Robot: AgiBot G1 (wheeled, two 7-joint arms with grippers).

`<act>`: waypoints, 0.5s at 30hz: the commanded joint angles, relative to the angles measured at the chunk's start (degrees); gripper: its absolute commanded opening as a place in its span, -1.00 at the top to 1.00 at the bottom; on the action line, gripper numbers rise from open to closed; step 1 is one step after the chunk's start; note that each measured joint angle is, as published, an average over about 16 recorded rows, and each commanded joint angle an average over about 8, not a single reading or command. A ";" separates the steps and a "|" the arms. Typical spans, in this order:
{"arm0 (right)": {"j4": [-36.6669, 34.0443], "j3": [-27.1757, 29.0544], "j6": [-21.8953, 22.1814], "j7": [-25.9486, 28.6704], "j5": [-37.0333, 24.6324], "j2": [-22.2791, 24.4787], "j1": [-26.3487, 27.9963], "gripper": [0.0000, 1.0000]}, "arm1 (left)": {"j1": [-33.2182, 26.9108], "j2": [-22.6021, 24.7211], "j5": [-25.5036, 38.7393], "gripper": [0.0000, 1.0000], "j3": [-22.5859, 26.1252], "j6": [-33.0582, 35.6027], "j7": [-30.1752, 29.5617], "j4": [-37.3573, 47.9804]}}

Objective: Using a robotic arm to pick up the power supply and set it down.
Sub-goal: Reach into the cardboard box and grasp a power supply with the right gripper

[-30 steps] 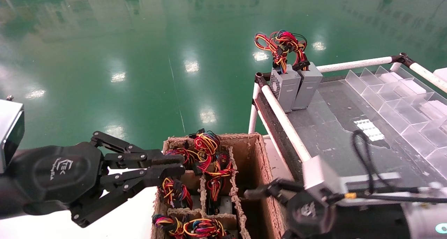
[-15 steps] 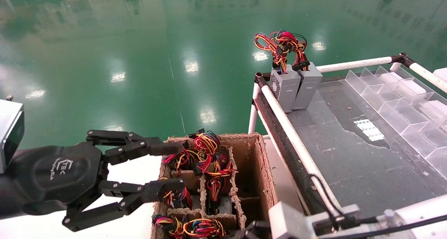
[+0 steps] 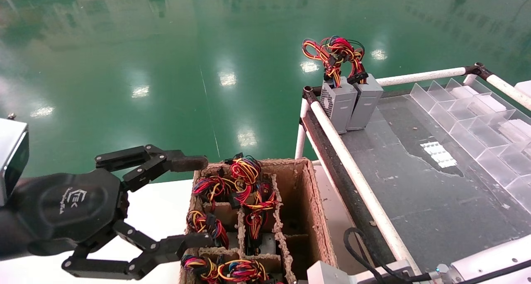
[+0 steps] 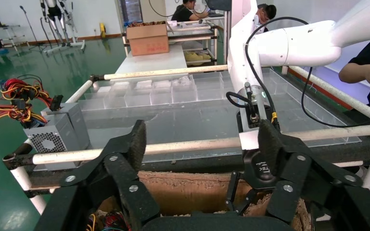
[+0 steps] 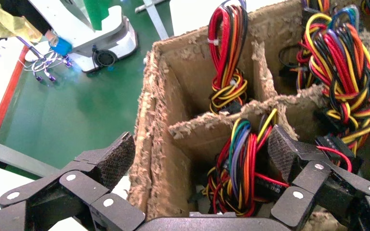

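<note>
Head view records the left gripper (image 3: 195, 205) at the left side of the brown cardboard divider box (image 3: 309, 217), its two black fingers (image 3: 182, 163) spread wide apart: one fingertip lies at the box's far left corner, the other against the near left wall. Nothing is held between them. Bundles of red, yellow and orange wires (image 3: 247, 170) rise from the box's left and middle compartments; the compartment along its right wall shows none.

Two power supplies (image 3: 339, 105) stand upright, side by side and touching, at the far left corner of the dark cart top (image 3: 415, 192), just inside the white rail (image 3: 352, 168), with their wire bundles (image 3: 334, 54) standing above them. Clear plastic dividers (image 3: 477, 118) occupy the cart's right side.

Left wrist view confirms the left gripper's fingers (image 4: 137, 144) parted, with the cart rail and the power supplies beyond them.

Right wrist view shows the right gripper (image 5: 202, 156) low over the divider box (image 5: 159, 144), fingers (image 5: 289, 154) wide apart, one outside the cardboard wall and the other beside a multicoloured wire bundle (image 5: 241, 163) in a compartment, gripping nothing
</note>
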 commanded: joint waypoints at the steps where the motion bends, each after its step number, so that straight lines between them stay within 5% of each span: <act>1: -0.42 -0.24 0.06 -0.26 -0.28 -0.18 0.04 0.92 | 0.00 0.00 0.00 -1.00 0.00 0.00 0.00 0.00; 15: -4.75 -1.20 -0.06 -0.66 -0.64 -1.01 0.74 1.00 | 0.00 0.00 -0.01 -1.00 0.01 0.00 0.01 0.00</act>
